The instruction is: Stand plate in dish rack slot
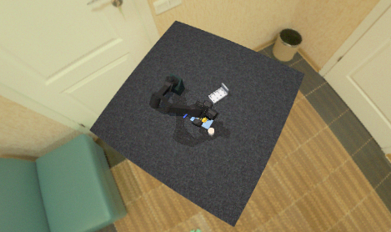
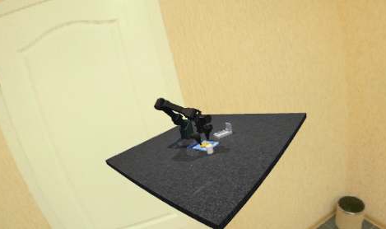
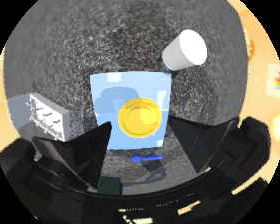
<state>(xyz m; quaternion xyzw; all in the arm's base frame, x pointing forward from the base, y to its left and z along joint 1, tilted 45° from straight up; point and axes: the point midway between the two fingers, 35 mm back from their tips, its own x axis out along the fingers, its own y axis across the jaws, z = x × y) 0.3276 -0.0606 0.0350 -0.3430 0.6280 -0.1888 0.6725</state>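
The yellow round plate [image 1: 204, 120] [image 2: 205, 145] [image 3: 140, 117] lies flat on a light blue cloth [image 1: 208, 124] [image 2: 214, 143] [image 3: 103, 84]. My gripper [image 1: 206, 118] [image 2: 203, 142] [image 3: 140, 121] is open and points down over the cloth. In the wrist view its fingers are on either side of the plate with gaps between, and nothing is held. How high the fingertips are above the cloth is hard to tell. The white dish rack [image 1: 218, 95] [image 2: 222, 133] [image 3: 49, 118] stands apart from the cloth, with short rails and a raised panel at one end. No plate is in it.
A white cup [image 1: 211, 131] [image 2: 210, 149] [image 3: 177, 53] stands by a corner of the cloth. A blue spoon [image 1: 185, 116] [image 2: 191, 146] [image 3: 153, 158] lies off the cloth's edge on the arm's base side. The dark table [image 1: 164, 154] [image 2: 174, 177] carries everything.
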